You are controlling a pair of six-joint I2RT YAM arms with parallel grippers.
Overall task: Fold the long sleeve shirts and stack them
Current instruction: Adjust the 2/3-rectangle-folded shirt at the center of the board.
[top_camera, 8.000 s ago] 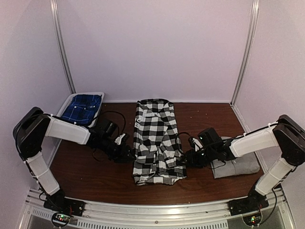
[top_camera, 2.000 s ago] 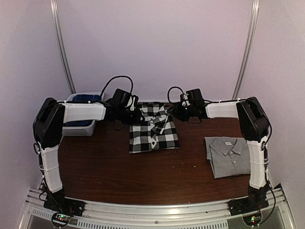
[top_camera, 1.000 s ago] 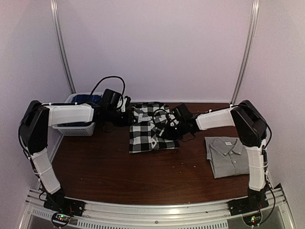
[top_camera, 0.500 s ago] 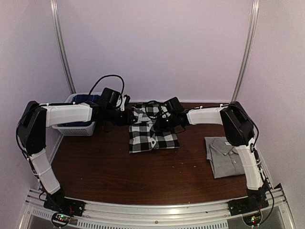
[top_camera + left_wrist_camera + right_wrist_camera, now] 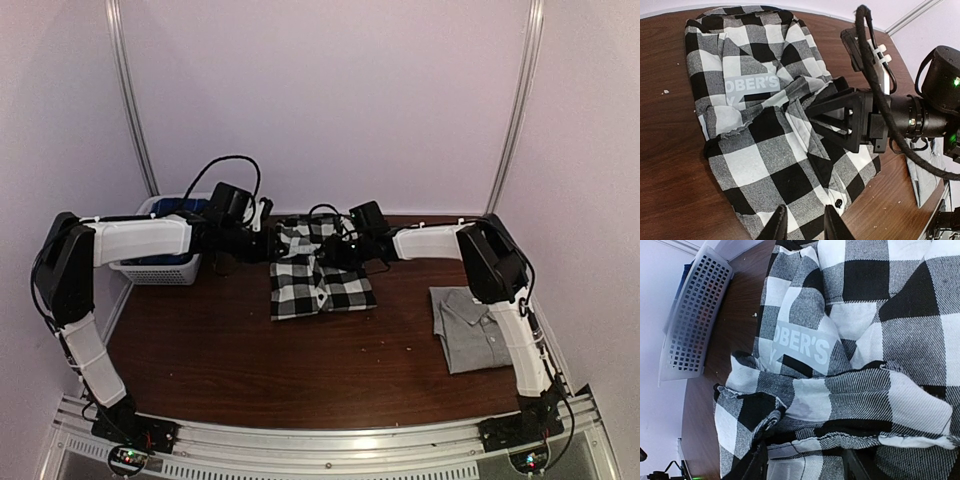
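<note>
We see the black-and-white large-check flannel shirt (image 5: 322, 278) folded at the far middle of the dark wooden table (image 5: 250, 350), its long axis running far to near. The right fingers (image 5: 759, 467) stand apart over a loose fold on its right half. The left fingers (image 5: 777, 225) sit narrowly spaced at its left edge; whether they pinch cloth we cannot tell. The plain grey collared shirt (image 5: 482, 328) lies folded to the near right, closer to our right arm.

Soft, even overhead light with a lilac tint; top view dim and slightly grainy. Crisp weave on the flannel shirt (image 5: 860, 390) ahead of the right gripper (image 5: 805, 465), blurred close at its fingertips. Dull sheen on the table (image 5: 670, 165) beside the left gripper (image 5: 802, 226). Faint shadows under cloth folds.
</note>
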